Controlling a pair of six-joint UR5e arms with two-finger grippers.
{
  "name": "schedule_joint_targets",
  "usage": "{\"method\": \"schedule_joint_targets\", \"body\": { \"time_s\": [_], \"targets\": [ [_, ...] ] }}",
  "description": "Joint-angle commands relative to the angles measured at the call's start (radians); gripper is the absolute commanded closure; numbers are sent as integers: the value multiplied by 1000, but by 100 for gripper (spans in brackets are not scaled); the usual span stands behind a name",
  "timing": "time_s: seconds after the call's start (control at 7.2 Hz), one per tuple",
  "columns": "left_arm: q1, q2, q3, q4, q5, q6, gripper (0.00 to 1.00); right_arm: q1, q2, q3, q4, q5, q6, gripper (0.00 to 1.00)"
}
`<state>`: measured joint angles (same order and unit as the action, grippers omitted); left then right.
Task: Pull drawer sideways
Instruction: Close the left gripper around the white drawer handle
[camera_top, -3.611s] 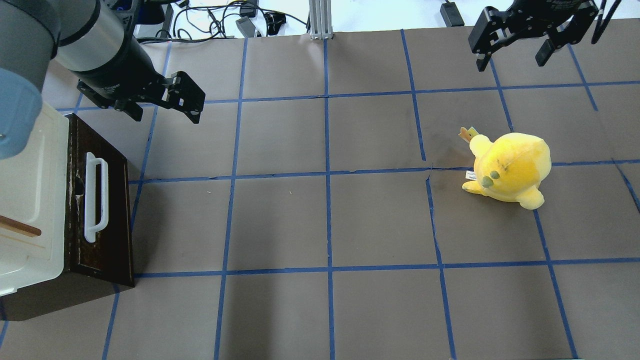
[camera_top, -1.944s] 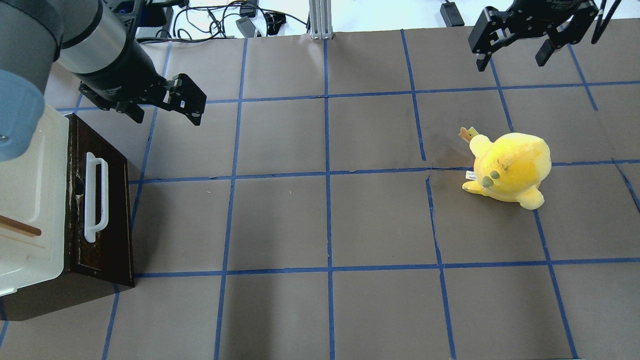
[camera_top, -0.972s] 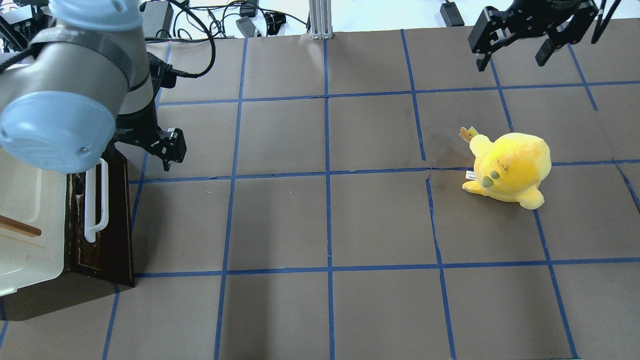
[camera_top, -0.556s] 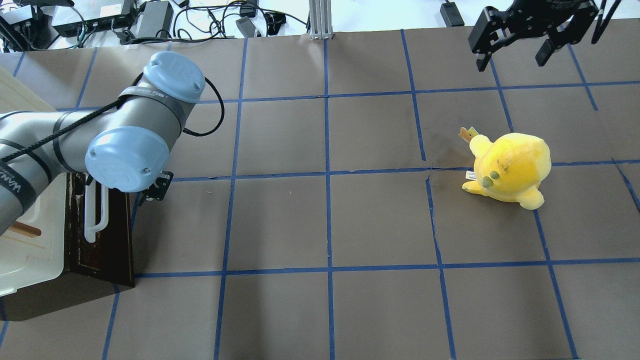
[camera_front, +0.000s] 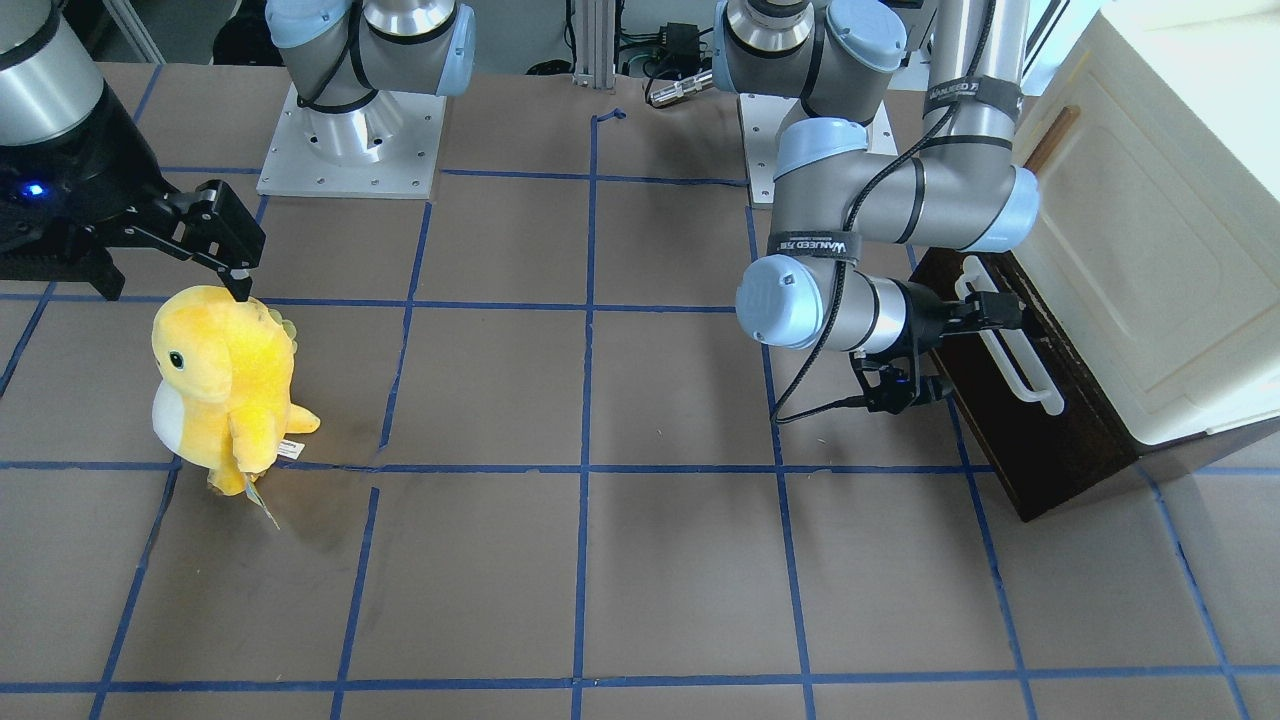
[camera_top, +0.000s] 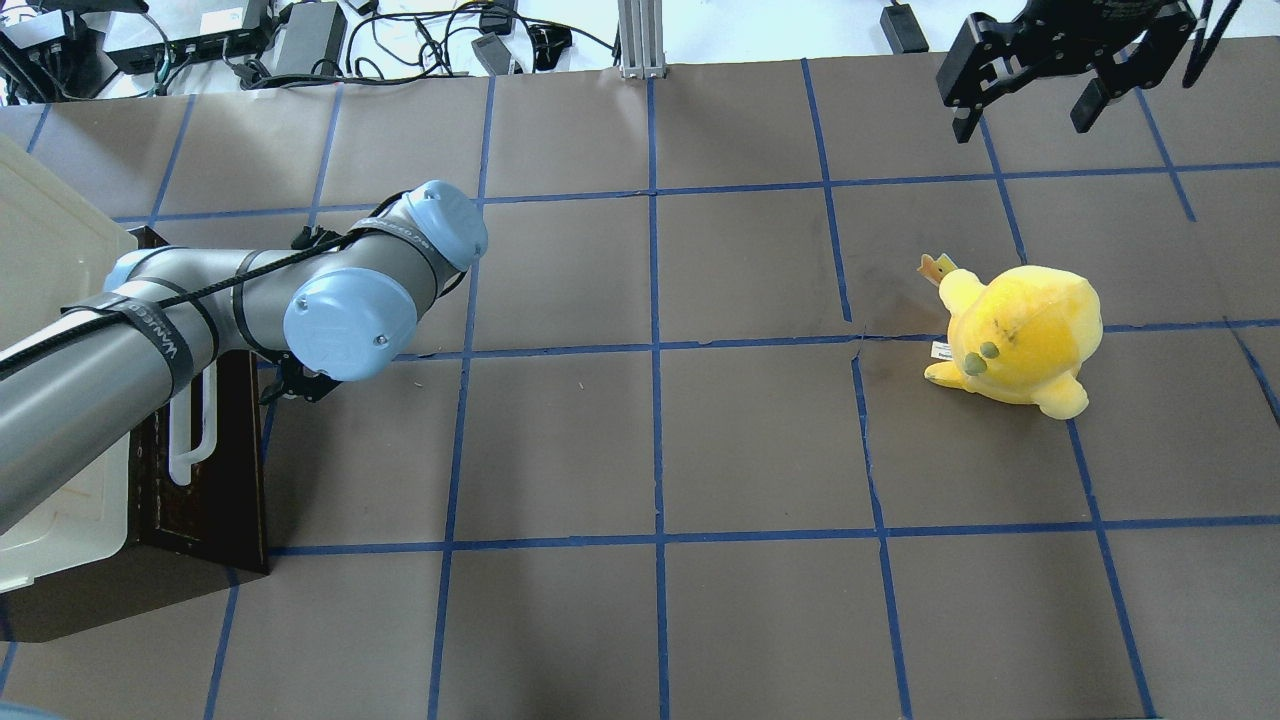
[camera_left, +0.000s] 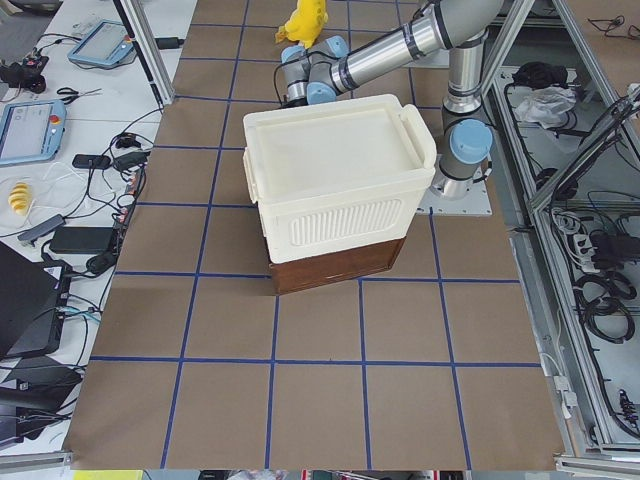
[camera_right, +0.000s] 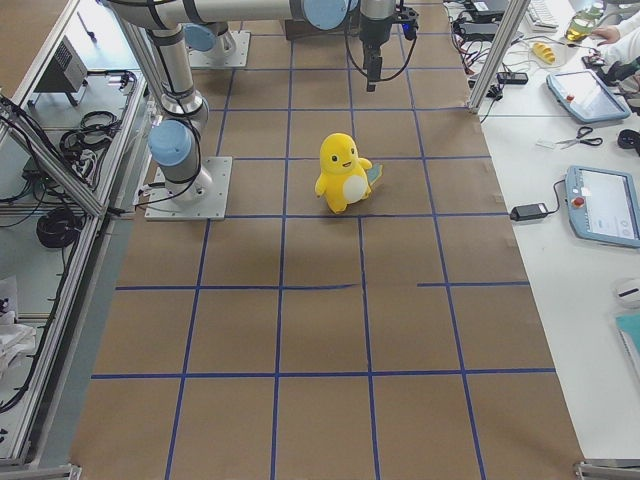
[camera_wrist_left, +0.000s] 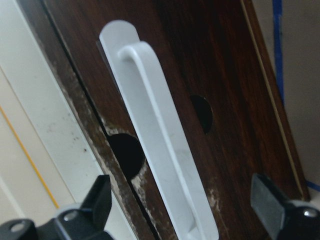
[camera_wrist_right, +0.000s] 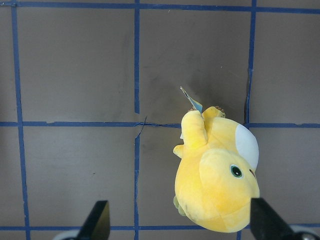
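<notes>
The left hand (camera_wrist_left: 182, 212) is hanging wide open, holding nothing, with a finger on each side of the white handle (camera_wrist_left: 160, 135). It should be going in closer, squeezing the bar tight, then pulling straight out. The drawer (camera_wrist_left: 225, 75) is sitting under the cream box (camera_front: 1150, 250) well in from the edges of the surface (camera_front: 600, 400).

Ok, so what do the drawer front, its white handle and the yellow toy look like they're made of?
The drawer front looks like dark-stained wood: streaky grain, pale chipped wear along one edge. The handle seems smooth white plastic with a slight sheen, though painted metal is possible. The toy is soft plush fabric, fuzzy with a sewn tag.
</notes>
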<state>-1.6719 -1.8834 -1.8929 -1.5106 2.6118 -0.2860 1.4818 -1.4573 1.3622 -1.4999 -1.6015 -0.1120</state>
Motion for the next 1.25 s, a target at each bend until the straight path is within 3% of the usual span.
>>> {"method": "schedule_joint_targets", "body": {
  "time_s": [0.0,0.56,1.11],
  "targets": [
    [-23,-45,12,-5,43,-30,0,0,0,0,0,0,0,0],
    [-22,-56,0,-39,204,-47,0,0,0,0,0,0,0,0],
    [-12,-71,-14,-40,192,-38,0,0,0,0,0,0,0,0]
  ]
}}
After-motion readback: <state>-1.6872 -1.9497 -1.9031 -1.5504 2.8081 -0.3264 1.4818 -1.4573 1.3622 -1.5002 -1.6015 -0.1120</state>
